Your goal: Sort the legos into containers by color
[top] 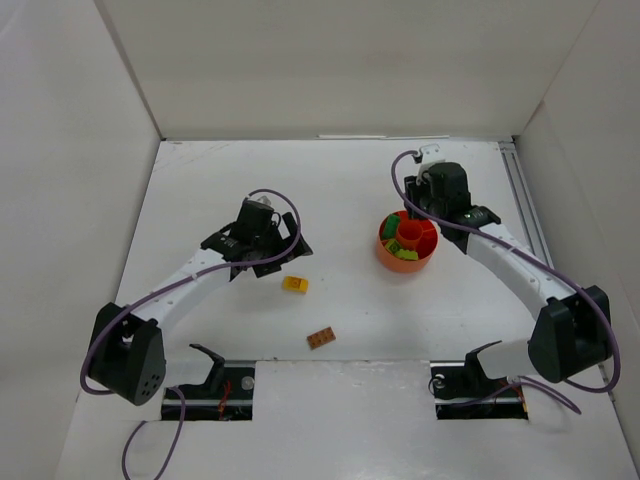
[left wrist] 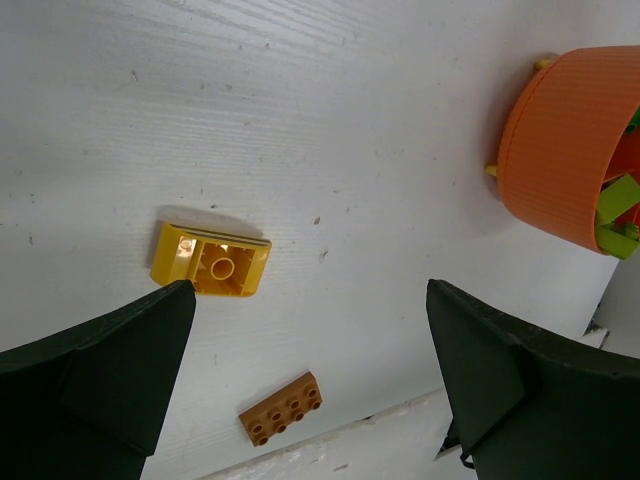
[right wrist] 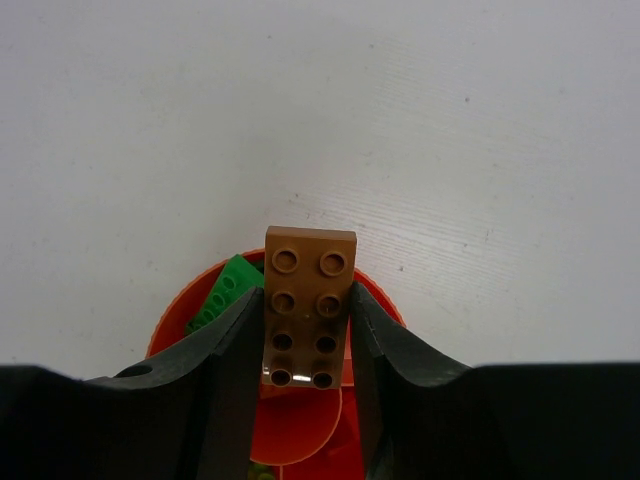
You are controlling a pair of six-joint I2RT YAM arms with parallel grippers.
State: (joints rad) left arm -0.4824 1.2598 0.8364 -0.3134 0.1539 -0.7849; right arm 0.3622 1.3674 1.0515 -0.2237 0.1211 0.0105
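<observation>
Right pincer [right wrist: 305,300] grips a brown brick [right wrist: 310,262] directly over the bowl [top: 402,265]. Left pincer [left wrist: 310,290] is open; a yellow brick [left wrist: 212,262] lies on the counter [left wrist: 300,120] beside one finger.

top: overhead, far, whole table [top: 400,320] | wrists: close, downward | all share bowl [top: 405,266]

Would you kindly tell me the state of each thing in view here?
left end effector, open and empty
right end effector, shut on held brown brick
bowl, upright, holding lime bricks
held brown brick, clamped above bowl
yellow brick, lying loose, hollow side showing
loose brown brick, lying flat, studs up
</observation>
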